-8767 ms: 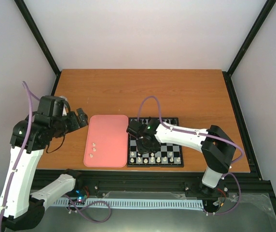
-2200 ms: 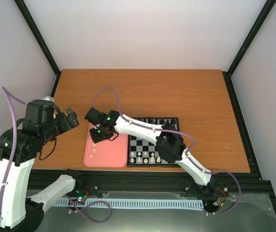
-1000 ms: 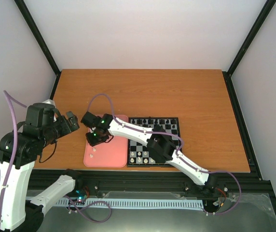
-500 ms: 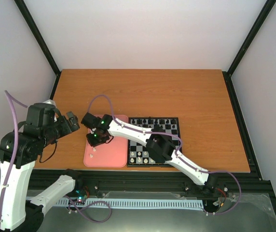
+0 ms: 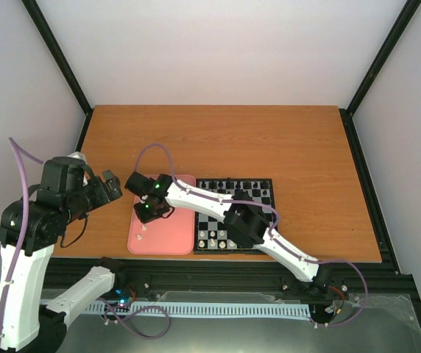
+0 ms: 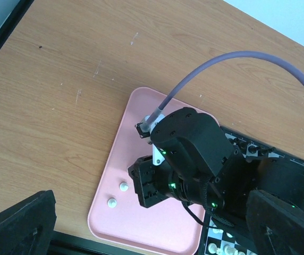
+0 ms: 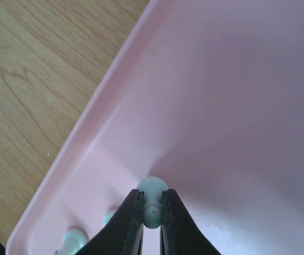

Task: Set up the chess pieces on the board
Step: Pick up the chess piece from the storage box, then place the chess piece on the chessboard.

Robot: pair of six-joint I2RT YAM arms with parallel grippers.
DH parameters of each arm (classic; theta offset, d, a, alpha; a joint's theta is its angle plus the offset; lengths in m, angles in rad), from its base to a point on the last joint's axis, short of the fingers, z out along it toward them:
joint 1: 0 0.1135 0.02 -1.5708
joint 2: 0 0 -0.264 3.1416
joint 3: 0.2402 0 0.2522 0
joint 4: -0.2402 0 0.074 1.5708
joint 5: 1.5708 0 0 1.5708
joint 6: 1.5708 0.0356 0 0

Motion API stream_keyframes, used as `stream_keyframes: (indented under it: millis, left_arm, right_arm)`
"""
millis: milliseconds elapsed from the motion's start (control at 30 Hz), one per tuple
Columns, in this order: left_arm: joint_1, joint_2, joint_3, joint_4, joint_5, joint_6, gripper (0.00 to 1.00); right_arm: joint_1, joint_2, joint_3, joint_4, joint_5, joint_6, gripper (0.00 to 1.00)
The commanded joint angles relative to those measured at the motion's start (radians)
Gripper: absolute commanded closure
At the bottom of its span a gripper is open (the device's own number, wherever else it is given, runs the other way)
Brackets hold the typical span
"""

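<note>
While holding the tiny cream chess piece [image 7: 152, 187] by its narrow neck in the clenched right tool [image 7: 152, 204], lift gently off the pink tray [image 7: 221, 106]: light, rigid, slick.

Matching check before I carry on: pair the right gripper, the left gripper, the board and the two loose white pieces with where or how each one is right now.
Things:
1. right gripper
2. left gripper
3. board
4. two loose white pieces

Places or states:
A. lying in the pink tray, near its left rim
B. open, off to the tray's left
C. shut on a white piece over the tray
D. on the table, right of the tray

Pairs: 1-C, 2-B, 3-D, 4-A
</note>
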Motion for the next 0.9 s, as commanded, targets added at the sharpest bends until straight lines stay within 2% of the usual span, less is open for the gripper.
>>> stream_keyframes:
  millis: [0, 333, 767, 867]
  left_arm:
    - [0.0, -0.008, 0.004, 0.01, 0.012, 0.011, 0.0]
    - [0.0, -0.019, -0.016, 0.017, 0.022, 0.011, 0.0]
    - [0.0, -0.024, -0.033, 0.04, 0.038, 0.019, 0.0]
    - [0.0, -0.023, -0.05, 0.049, 0.044, 0.017, 0.0]
  right_arm:
    - [-0.001, -0.131, -0.041, -0.015, 0.064, -0.015, 0.91]
    - [-0.014, -0.298, -0.203, -0.074, 0.109, -0.021, 0.91]
    - [-0.158, -0.831, -0.996, 0.012, 0.149, 0.084, 0.91]
    - [-0.173, -0.897, -1.097, 0.013, 0.155, 0.103, 0.91]
